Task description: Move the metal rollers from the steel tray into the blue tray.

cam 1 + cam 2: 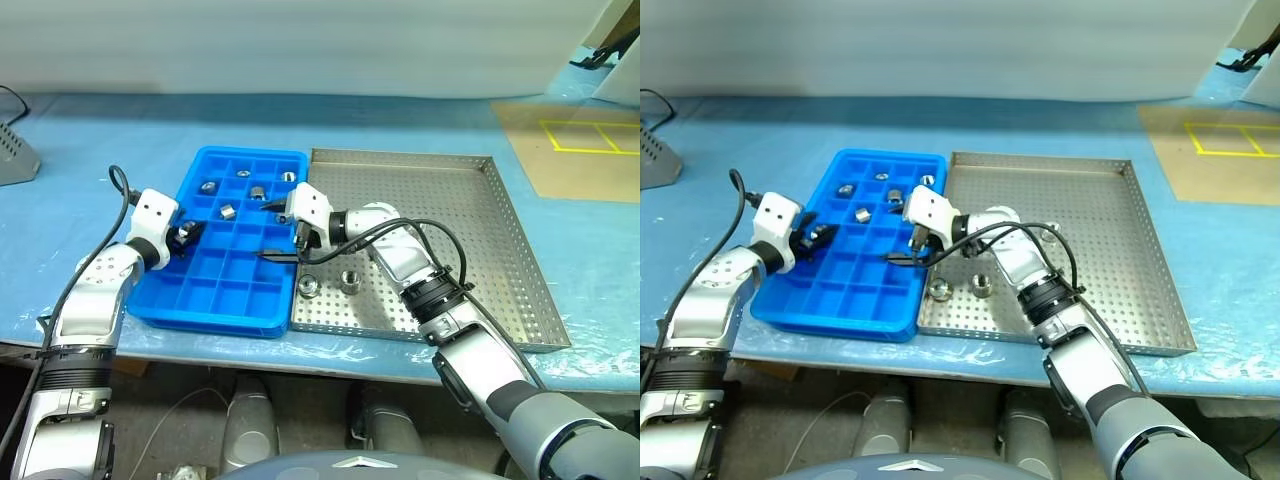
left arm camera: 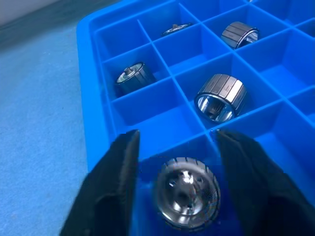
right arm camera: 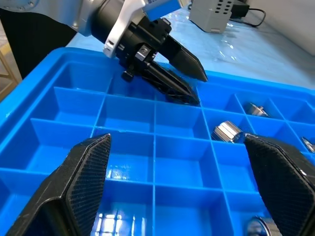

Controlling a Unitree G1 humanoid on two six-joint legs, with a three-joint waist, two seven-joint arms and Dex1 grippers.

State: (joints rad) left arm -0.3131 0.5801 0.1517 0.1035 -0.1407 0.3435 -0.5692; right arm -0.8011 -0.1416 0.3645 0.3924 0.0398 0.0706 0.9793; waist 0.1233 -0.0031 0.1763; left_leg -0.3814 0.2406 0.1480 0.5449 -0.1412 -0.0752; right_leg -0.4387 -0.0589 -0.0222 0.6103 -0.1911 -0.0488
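Big blue-covered bench (image 1: 90,190) carrying everything, with the steel tray (image 1: 470,240) sitting as the largest piece on the right, perforated floor and low rim, pushed up flush against the blue tray (image 1: 215,295) on its left, presumably so transfers stay short. At least three metal rollers (image 1: 349,281) left on the steel floor, two of them near its front left corner, close together, so probably not done yet. Several more already parked in the blue tray's far compartments, one per cell, which looks like the whole point of the grid. Right gripper (image 1: 281,231) hanging over the blue tray's right side, fingers spread wide and holding nothing, pointed across toward the other arm. Left gripper (image 2: 174,189) reaching in from the tray's left edge, fingers (image 2: 115,182) parted on either side of a roller (image 2: 188,199) with a sliver of gap showing on both sides, so more like letting go than squeezing; looks like a drop into a left-column compartment, though can't quite tell from here whether the roller has settled onto the cell floor. Close up, shiny chrome short cylinders, ribbed round the outside, hollow through the middle; the one (image 2: 220,96) two cells over lying on its side with the bore facing out, another (image 2: 132,77) by the tray's wall showing a small hub in its end. Ribbed but round, so probably prone to rolling if dropped on the open steel, less so once boxed in.
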